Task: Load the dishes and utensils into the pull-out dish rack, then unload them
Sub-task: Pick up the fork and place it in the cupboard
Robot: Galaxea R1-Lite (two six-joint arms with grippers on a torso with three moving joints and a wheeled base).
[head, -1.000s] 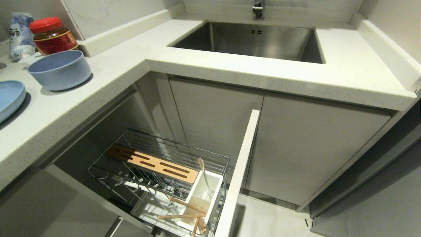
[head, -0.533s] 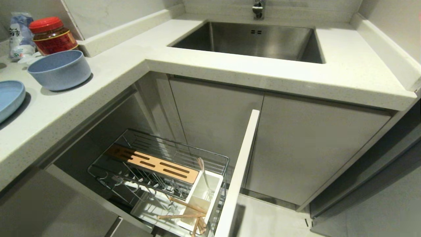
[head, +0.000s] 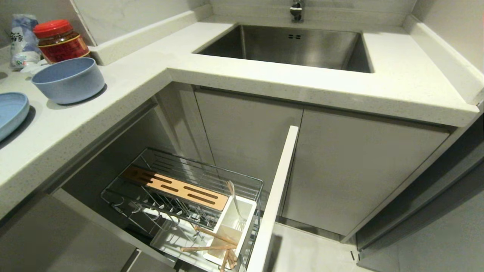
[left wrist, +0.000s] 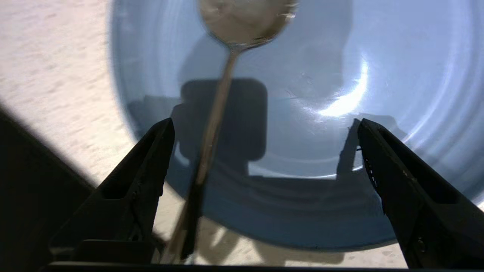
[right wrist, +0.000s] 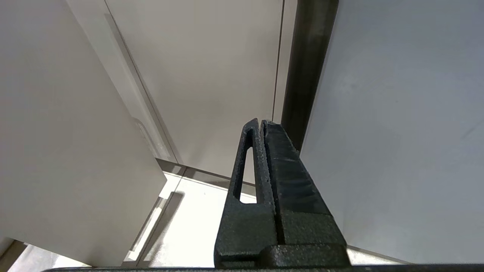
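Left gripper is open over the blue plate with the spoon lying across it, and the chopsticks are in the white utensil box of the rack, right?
Yes: the head view shows the chopsticks leaning in the white utensil box and sticking out over its edge. The rest holds: in the left wrist view the left gripper is open over the blue plate with the spoon across it.

The pale speckled counter (head: 124, 83) carries a blue bowl (head: 68, 80), with a blue plate (head: 11, 113) just beside it at the left edge and a red-lidded jar (head: 60, 40) behind the bowl.
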